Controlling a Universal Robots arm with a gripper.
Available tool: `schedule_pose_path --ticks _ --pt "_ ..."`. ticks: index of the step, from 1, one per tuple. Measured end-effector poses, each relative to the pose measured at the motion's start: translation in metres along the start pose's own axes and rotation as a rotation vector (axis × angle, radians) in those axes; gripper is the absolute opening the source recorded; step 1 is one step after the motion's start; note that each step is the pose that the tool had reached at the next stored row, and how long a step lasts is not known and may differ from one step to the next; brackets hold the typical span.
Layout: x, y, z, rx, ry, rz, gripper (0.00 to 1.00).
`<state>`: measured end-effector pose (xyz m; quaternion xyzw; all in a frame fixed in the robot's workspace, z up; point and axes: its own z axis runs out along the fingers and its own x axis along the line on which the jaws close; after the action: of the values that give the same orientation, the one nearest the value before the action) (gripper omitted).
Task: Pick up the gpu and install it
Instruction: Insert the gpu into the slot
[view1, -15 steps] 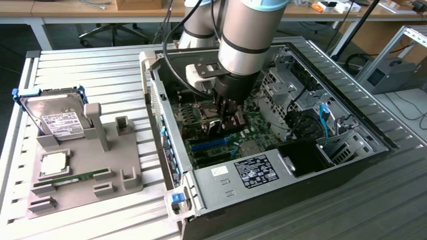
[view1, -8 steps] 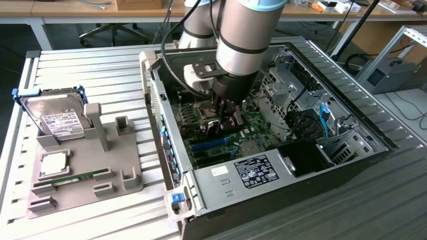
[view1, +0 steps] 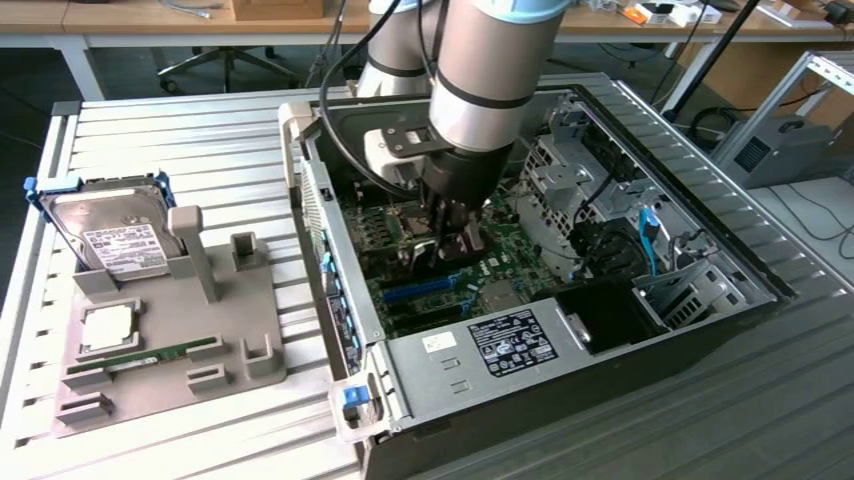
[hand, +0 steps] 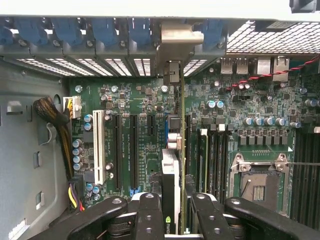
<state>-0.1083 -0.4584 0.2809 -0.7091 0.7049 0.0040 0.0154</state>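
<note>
Clamping the gpu (hand: 172, 170), a thin dark card with silvery end bracket (hand: 172, 37), upright between partly closed black fingers (hand: 149, 215) over the green motherboard (hand: 145, 105) inside the open metal case (view1: 601, 420), ideally keeping it parallel to the black expansion slots (hand: 134, 150) and pressing evenly.

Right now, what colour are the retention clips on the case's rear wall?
The clips are blue; best in the wrist view.

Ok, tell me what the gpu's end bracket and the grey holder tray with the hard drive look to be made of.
End bracket of the gpu: bare metal, likely steel, silvery with a dull sheen and a folded tab. Holder tray: probably plastic, uniform matt grey with thick moulded-looking posts, though painted metal cannot be ruled out.
</note>
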Motion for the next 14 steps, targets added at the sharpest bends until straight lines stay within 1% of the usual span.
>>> schedule_pose_path --ticks 8,14 --pt "-0.0001 0.0011 0.0039 0.0046 0.0004 0.0 0.27" --pt "-0.0002 0.0026 0.0064 0.0054 0.0009 0.0 0.27"
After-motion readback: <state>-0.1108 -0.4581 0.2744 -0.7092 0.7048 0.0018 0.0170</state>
